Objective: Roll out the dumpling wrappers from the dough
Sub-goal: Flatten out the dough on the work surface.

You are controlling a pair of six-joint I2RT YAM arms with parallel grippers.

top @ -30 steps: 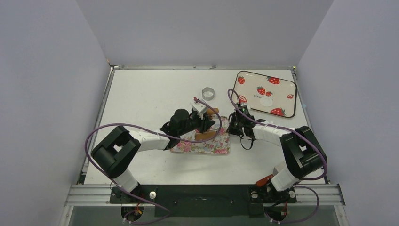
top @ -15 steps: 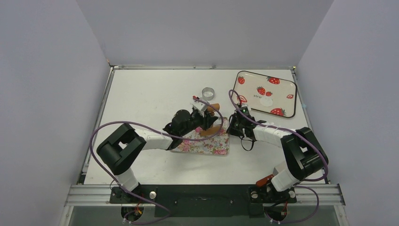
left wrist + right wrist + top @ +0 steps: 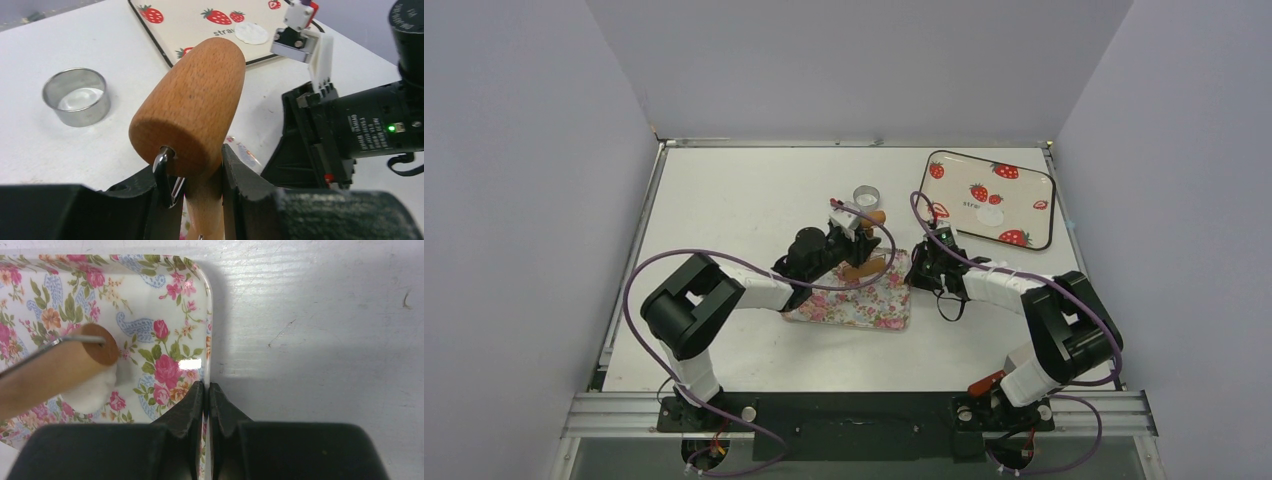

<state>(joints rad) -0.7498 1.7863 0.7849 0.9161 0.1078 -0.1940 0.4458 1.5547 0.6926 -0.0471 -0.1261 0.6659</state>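
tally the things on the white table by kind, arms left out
trays: 2 (floral tray, strawberry tray)
wooden roller: 1
metal ring: 1
dumpling wrapper: 1
dough lump: 1
total: 6

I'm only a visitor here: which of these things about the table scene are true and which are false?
The left claw grips the wooden roller by its handle. True.
The right claw hangs open. False: it is shut on the floral tray rim.
The dough lies under the roller on the floral tray. True.
The metal ring sits on the floral tray. False: it stands on the table.
The strawberry tray holds nothing. False: one round wrapper lies on it.
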